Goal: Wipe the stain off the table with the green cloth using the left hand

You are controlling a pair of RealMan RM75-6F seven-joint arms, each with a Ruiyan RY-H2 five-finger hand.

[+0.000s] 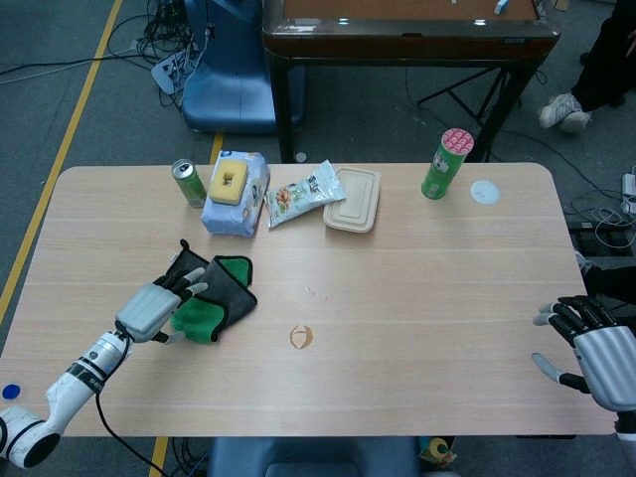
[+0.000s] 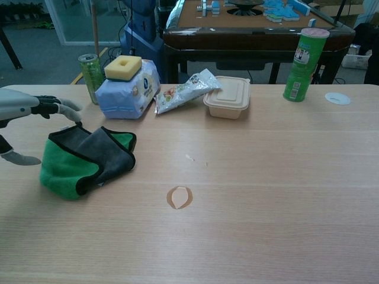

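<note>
Now the left hand (image 1: 152,310) is held over the cloth (image 1: 221,294), fingers spread, nothing gripped. The stain (image 1: 301,337) is seen at the cloth's 4 o'clock. The right hand (image 1: 594,356) is spread wide, empty.

A lab or workshop: yellow floor tape (image 1: 75,119), tangled cables (image 1: 164,40) and a mahjong table (image 2: 254,21) lie behind the table (image 1: 437,298).

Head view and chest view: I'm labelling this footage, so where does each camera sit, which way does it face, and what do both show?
Head view: high above the near edge, looking steeply down on the whole table; shows the left hand over the green cloth and the right hand.
Chest view: low at the near edge, looking across the table; only the left hand shows, at the frame's left edge.
Shared: cloth, stain, left hand.
</note>
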